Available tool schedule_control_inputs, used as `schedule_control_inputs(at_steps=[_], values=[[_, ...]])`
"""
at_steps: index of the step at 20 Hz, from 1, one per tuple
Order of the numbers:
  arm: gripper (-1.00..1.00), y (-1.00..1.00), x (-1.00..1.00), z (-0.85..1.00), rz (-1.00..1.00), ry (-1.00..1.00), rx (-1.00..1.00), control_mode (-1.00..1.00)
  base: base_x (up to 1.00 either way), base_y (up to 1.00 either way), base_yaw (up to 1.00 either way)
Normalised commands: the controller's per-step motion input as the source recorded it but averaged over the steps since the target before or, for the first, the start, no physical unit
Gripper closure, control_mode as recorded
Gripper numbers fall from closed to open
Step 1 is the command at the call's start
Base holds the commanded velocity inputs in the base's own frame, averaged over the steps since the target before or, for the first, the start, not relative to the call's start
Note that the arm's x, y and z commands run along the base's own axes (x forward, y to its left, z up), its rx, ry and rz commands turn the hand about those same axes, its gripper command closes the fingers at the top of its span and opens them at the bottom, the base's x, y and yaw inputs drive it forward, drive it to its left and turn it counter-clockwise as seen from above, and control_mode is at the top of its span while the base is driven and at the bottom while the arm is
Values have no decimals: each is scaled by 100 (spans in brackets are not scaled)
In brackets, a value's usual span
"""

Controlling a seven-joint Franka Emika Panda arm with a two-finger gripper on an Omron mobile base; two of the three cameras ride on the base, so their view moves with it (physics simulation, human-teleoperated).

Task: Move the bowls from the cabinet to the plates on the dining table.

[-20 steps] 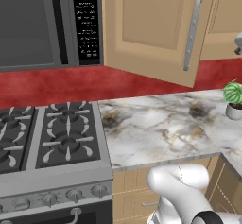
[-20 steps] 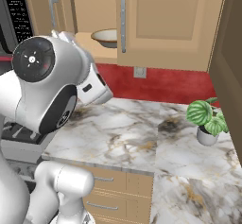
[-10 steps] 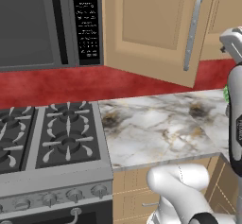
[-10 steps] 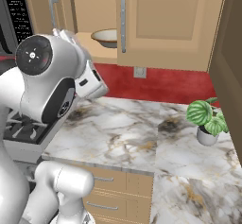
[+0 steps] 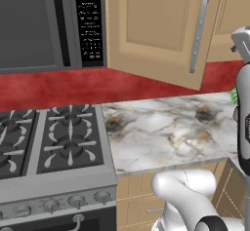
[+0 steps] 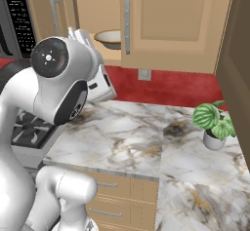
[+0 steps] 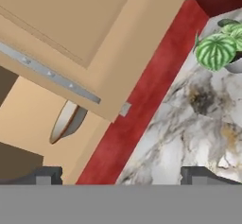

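My white arm point(image 6: 53, 86) stands before a light tan cabinet point(image 6: 171, 20) holding a cream, tan-rimmed bowl point(image 6: 111, 38), a red wall strip point(image 5: 58, 86), a white-grey-brown veined counter point(image 6: 127, 142) and a green striped plant point(image 6: 211, 120).

The cabinet point(image 6: 146, 25) stands partly open: its left door point(image 5: 156, 30) swings out over the marble counter point(image 6: 136, 142), leaving a gap through which a bowl point(image 6: 110, 38) shows on the shelf — the closed right door point(image 7: 71, 34) and its bar handle point(image 6: 127, 21) border that gap. The counter is bare save a potted plant point(image 6: 215, 125) at the right — well apart from the opening.
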Motion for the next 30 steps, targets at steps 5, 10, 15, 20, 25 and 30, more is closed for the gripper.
schedule_control_inputs(at_steps=[5, 10, 15, 20, 25, 30], values=[[-100, 5, 0, 0, 7, 0, 16, -100, 0, 0, 0], [-100, 0, 0, 0, 18, 0, 19, -100, 0, 0, 0], [-100, 9, 5, 0, 21, 0, 13, -100, 0, 0, 0], [-100, 36, 15, 0, 14, 0, 8, -100, 0, 0, 0], [-100, 24, 46, 0, 5, 0, 3, -100, 0, 0, 0], [-100, 0, 32, 0, 0, 0, 5, -100, 0, 0, 0]])
